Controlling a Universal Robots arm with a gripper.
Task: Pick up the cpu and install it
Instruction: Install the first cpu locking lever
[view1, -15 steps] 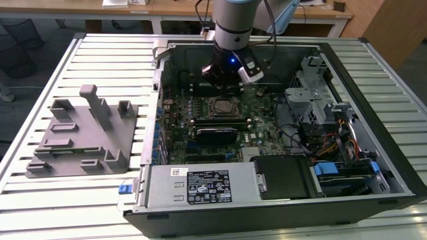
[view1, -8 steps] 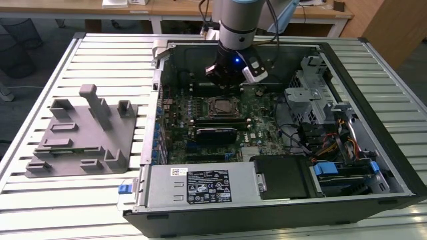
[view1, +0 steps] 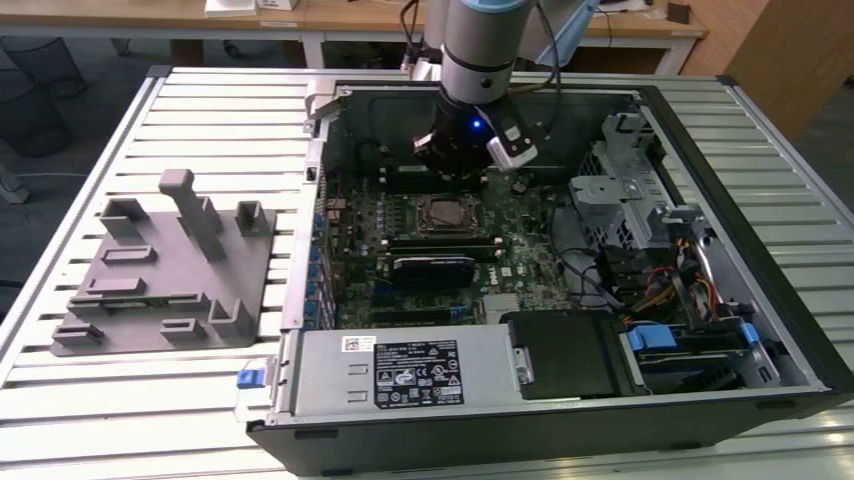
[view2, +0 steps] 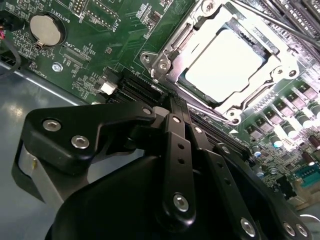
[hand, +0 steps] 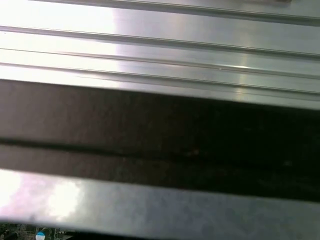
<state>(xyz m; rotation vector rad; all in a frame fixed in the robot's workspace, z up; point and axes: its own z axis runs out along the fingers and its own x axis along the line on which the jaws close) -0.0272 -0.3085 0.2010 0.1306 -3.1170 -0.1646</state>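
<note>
Your cpu (view2: 225, 62) already lies flat in the socket (view2: 272, 75) on the motherboard (view2: 115, 30), its pale metal top showing inside the steel retention frame. In the second wrist view it sits just ahead of the tool (view2: 172, 107), apart from it, with nothing between the black fingers. Those fingers look drawn together at their tips, so read the tool as closed and empty.

Judge the chip as light, stiff and thin, with a smooth lid that gives little friction and an underside that will not forgive scraping or a tilted drop. If you must take hold of it, pinch it by two opposite edges, level, and keep off the socket contacts.

The exterior view gives you the wider layout: the arm (view1: 477, 50) reaching down into the open computer case (view1: 747, 300), the tool (view1: 451, 160) hovering just behind the socket, and the grey pegged tray (view1: 167, 270) well apart on the slatted table (view1: 200, 110), outside the case. It cannot tell you much about the chip itself. The second wrist view does, showing the lid, the frame and a coin cell (view2: 46, 28) off to one side. The first wrist view offers pale table slats (hand: 160, 50) and a dark band, probably the case wall.
</note>
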